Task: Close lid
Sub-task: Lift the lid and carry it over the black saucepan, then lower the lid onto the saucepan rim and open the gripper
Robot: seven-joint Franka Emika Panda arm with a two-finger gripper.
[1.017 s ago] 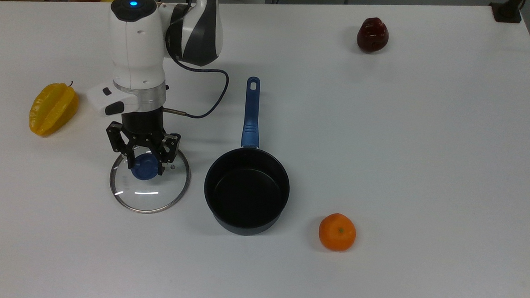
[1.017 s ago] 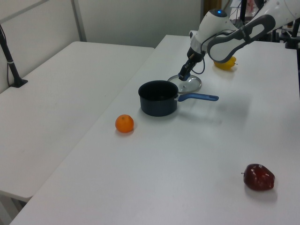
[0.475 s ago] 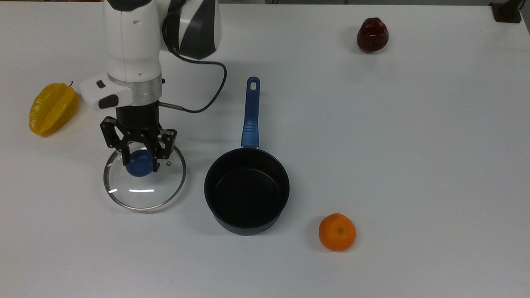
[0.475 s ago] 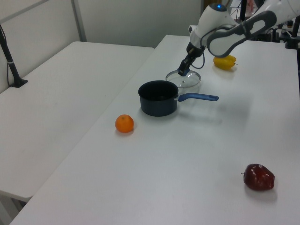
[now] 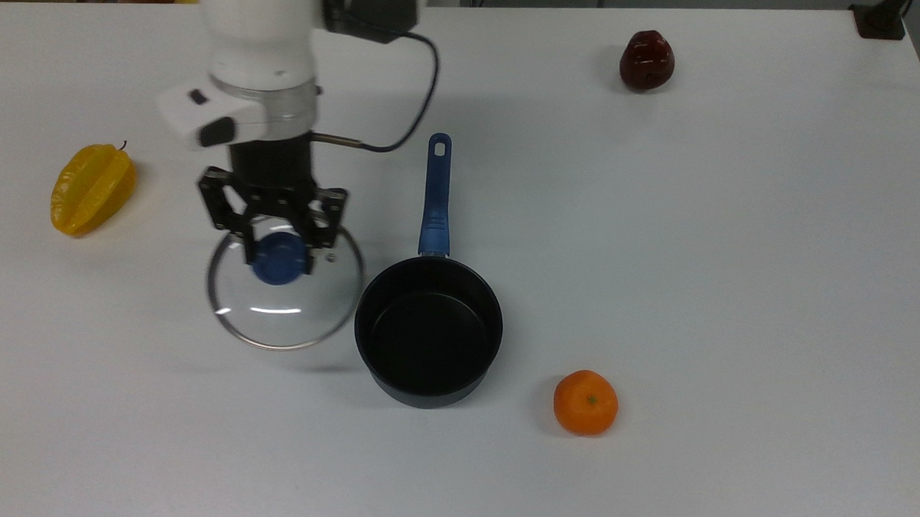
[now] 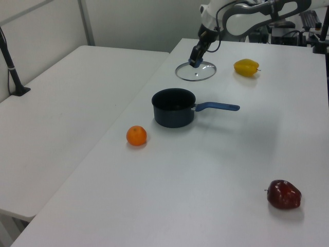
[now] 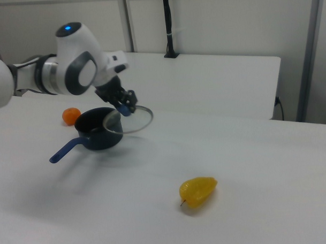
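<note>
The round clear glass lid (image 5: 284, 298) (image 6: 196, 72) (image 7: 132, 122) with a metal rim hangs in the air, held tilted by its blue knob (image 5: 278, 259). My gripper (image 5: 279, 252) (image 6: 194, 63) (image 7: 125, 109) is shut on that knob from above. In the top view the lid is just left of the black saucepan (image 5: 428, 330) (image 6: 174, 107) (image 7: 97, 129), whose long blue handle (image 5: 436, 196) points to the top view's upper edge. The saucepan stands open, with nothing inside it.
A yellow starfruit (image 5: 92, 188) (image 6: 246, 67) (image 7: 197, 191) lies at the top view's left. An orange (image 5: 586, 402) (image 6: 136, 136) sits to the lower right of the saucepan, and a dark red fruit (image 5: 647, 61) (image 6: 283, 194) near the top view's upper right. The white table (image 5: 697, 259) carries them all.
The lid has gone up off the table with my gripper and shifted toward the saucepan, to the top view's right. The saucepan and fruit have not moved.
</note>
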